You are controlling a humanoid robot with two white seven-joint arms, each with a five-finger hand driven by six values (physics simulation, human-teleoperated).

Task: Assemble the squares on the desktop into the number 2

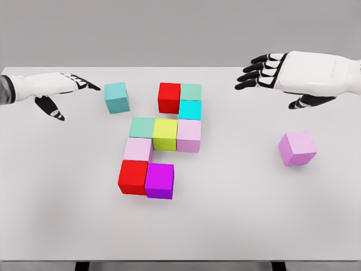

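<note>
Coloured cubes lie on the white desktop (237, 214). A joined group sits at centre: a red cube (168, 97) and green cube (191, 91) on top, a cyan cube (190, 109) below, then a green cube (142, 127), yellow cube (165, 134) and pale pink cube (189, 135) in a row, a pale pink cube (138, 149), and a red cube (133, 177) beside a magenta cube (159, 180). A teal cube (117, 97) stands apart at upper left. A pink cube (297, 148) lies alone at right. My left hand (67, 93) hovers open left of the teal cube. My right hand (265, 76) hovers open at upper right.
The table's far edge runs behind both hands and its near edge along the bottom of the view. A plain grey wall fills the background.
</note>
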